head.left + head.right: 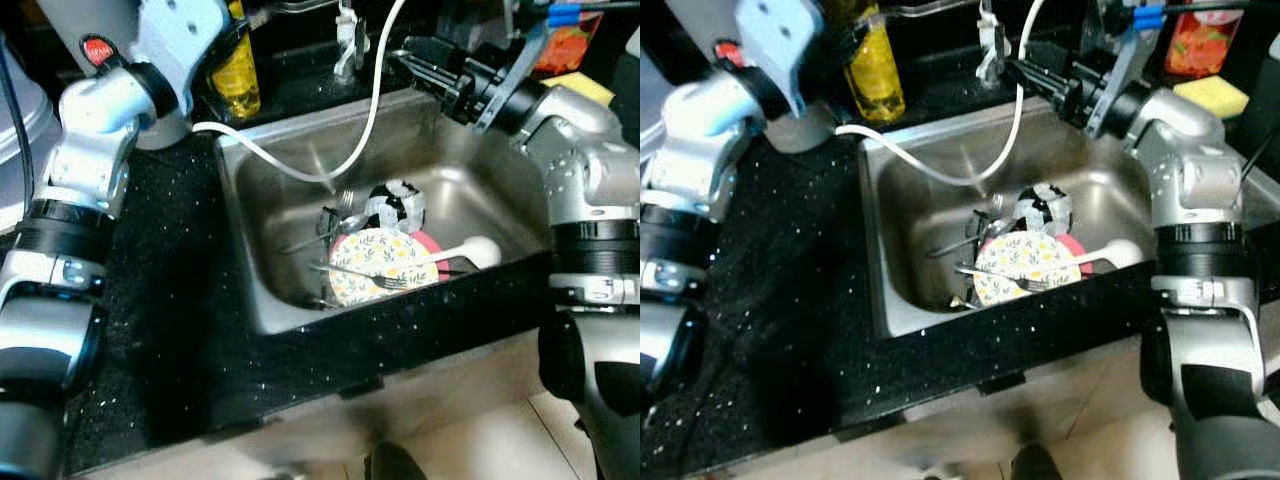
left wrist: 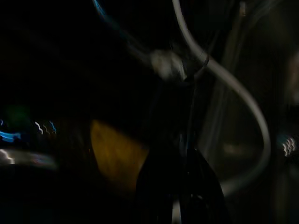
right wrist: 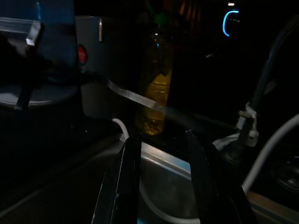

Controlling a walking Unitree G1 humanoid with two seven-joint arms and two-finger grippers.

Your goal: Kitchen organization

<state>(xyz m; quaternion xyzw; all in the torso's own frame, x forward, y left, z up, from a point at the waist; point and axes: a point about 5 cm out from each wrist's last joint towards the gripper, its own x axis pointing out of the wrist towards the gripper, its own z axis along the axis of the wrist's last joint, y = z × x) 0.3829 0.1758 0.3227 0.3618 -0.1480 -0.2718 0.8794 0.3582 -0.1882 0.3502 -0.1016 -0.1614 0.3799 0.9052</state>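
Observation:
A steel sink [image 1: 275, 200] holds a floral plate [image 1: 375, 262] lying on a pink plate [image 1: 429, 243], with a black-and-white patterned bowl [image 1: 396, 205] behind them. A fork [image 1: 362, 273] rests across the floral plate, and a white-handled utensil [image 1: 470, 252] lies at the right. My right gripper [image 3: 161, 136] is open and holds nothing. It hovers over the sink's back right corner and points towards a yellow bottle [image 3: 156, 107]. My left arm is raised at the back left, its gripper [image 2: 184, 186] dark and blurred next to the yellow bottle [image 1: 240, 75].
A white hose [image 1: 370, 110] loops from the back down into the sink. Black speckled counter [image 1: 170, 300] surrounds the sink. A faucet fitting [image 1: 348, 40] stands behind it. A yellow sponge [image 1: 1212, 95] and an orange packet [image 1: 1200, 40] sit at the back right.

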